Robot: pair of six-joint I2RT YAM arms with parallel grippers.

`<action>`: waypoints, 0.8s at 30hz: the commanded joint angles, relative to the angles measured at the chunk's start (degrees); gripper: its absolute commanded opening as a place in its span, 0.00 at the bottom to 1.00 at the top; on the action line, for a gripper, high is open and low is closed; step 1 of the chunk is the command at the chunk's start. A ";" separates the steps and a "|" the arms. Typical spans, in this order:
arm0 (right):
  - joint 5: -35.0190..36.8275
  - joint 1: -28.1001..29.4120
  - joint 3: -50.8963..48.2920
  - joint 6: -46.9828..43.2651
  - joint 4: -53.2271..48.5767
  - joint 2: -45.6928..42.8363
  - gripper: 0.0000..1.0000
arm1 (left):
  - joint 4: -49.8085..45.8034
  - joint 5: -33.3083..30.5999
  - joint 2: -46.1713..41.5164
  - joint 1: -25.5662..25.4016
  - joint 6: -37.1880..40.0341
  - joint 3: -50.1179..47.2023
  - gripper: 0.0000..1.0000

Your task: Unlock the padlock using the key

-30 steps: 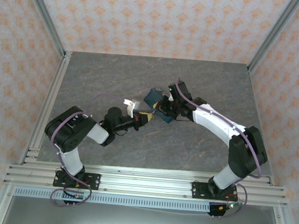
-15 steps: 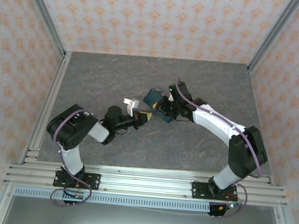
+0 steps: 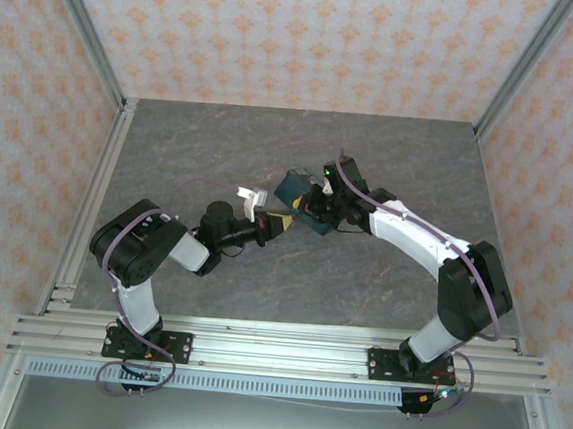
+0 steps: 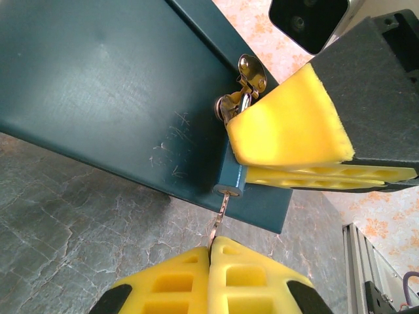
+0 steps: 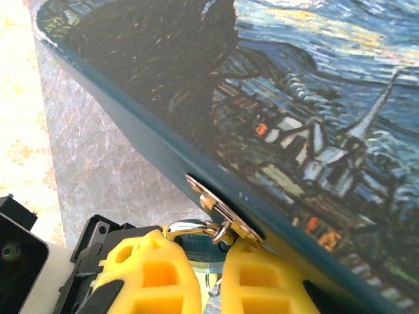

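Left tool [image 4: 211, 254] is closed tight on the key [image 4: 220, 217], its two yellow pads [image 4: 249, 275] meeting with only the slim shaft between them. I see the key's tip entered into the base of the padlock [image 4: 230, 183], so I judge insertion only begun and the push inward as the step in hand. Right tool [image 5: 208, 265] is clamped at the padlock where it hangs from the hasp [image 5: 209, 201] of the box [image 4: 98, 85], bracing it from the far side.

Next move, in my judgement: a further push of the left tool along the key's own axis, with no sideways pull. The shaft is thin and looks easy to bend. The right tool must resist the push.

Padlock: very small, dark-blue body, with a bright metal loop [image 4: 251, 67] above it. I cannot tell whether it has sprung. It sits at the box's front edge, over the middle of the bench [image 4: 65, 216], well apart from every edge. Whether the box rests on the bench, I cannot tell.
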 commanded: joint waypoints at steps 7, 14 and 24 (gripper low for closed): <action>-3.59 0.45 -2.03 -0.71 0.15 -0.49 0.00 | 3.07 -1.15 -1.05 -0.46 -1.60 3.84 0.00; -2.73 0.61 -3.68 -1.71 0.30 0.09 0.00 | -0.32 -1.52 -2.12 -1.02 0.03 4.20 0.00; -1.10 4.54 -7.89 -1.31 5.16 2.06 0.00 | -4.79 -4.51 -2.45 -4.50 5.90 -0.29 0.00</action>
